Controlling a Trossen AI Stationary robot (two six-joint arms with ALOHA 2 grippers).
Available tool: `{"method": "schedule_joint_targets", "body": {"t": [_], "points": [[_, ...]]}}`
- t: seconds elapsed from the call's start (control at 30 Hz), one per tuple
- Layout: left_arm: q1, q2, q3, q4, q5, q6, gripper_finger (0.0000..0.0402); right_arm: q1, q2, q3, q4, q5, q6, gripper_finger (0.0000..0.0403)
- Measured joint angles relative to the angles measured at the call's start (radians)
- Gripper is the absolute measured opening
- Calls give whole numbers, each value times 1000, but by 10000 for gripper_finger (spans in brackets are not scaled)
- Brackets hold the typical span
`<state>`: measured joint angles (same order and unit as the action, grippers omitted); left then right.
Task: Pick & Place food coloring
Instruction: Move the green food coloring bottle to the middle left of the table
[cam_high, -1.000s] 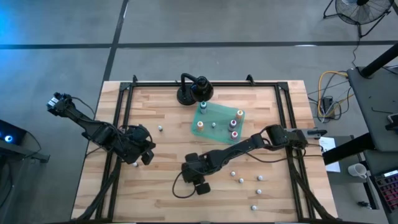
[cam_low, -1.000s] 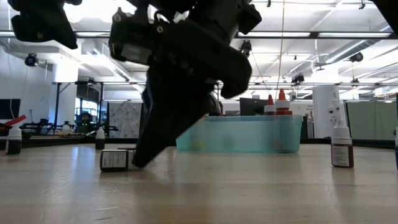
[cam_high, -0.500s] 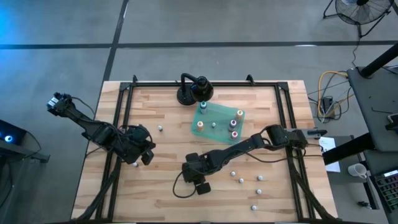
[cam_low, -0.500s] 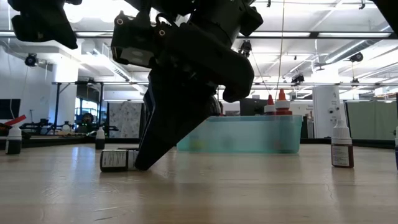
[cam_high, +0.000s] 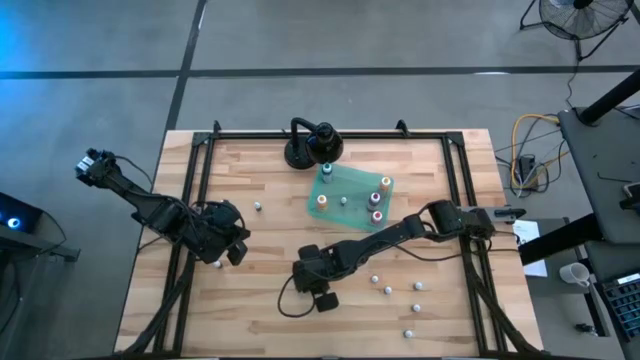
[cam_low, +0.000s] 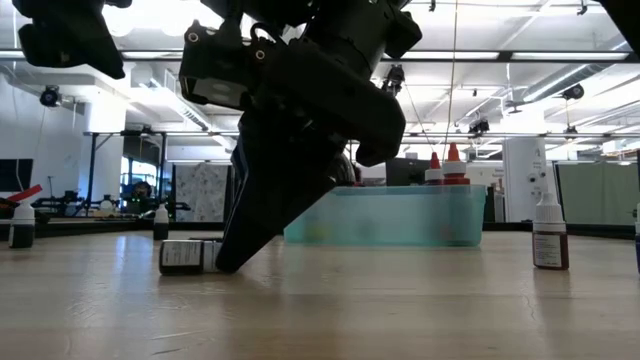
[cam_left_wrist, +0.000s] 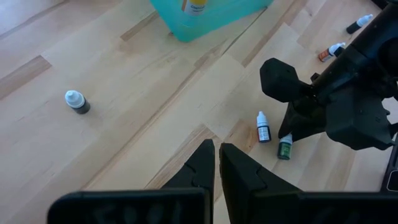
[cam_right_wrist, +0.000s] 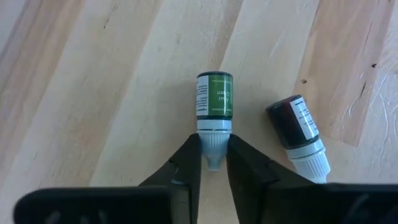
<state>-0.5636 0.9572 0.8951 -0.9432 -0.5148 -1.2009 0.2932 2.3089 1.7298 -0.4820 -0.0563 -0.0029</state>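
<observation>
The right pincer (cam_right_wrist: 213, 163) is down at the wooden counter (cam_high: 260, 300), its two fingers pinched on the white cap of a green food coloring bottle (cam_right_wrist: 214, 103) lying on its side. A darker bottle (cam_right_wrist: 297, 130) lies just beside that pincer, also tipped over. Beyond it sits a teal tray (cam_high: 350, 190) holding upright bottles. The left pincer (cam_left_wrist: 216, 163) hovers well apart, fingers pressed together and empty.

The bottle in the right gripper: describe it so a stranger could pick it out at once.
On the wooden table, find the right gripper at the near middle. It is shut on the white cap of a lying green bottle. The dark-red bottle beside it lies free.
</observation>
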Motion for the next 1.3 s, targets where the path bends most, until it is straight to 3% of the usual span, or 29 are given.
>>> {"method": "schedule_joint_targets", "body": {"t": [0.3, 0.63, 0.77, 1.0, 1.3], "points": [[0, 0, 0, 0, 0, -2, 0, 1, 0, 40, -96, -5, 19, 48], [0, 0, 0, 0, -6, 14, 0, -30, -2, 276, -748, -28, 329, 48], [0, 0, 0, 0, -23, 26, 0, -79, -1, 293, -887, -161, 497, 50], [0, 0, 0, 0, -34, 41, 0, -143, -1, 201, -902, -481, 766, 53], [0, 0, 0, 0, -34, 60, 0, -163, 0, 66, -899, -687, 852, 54]]}}
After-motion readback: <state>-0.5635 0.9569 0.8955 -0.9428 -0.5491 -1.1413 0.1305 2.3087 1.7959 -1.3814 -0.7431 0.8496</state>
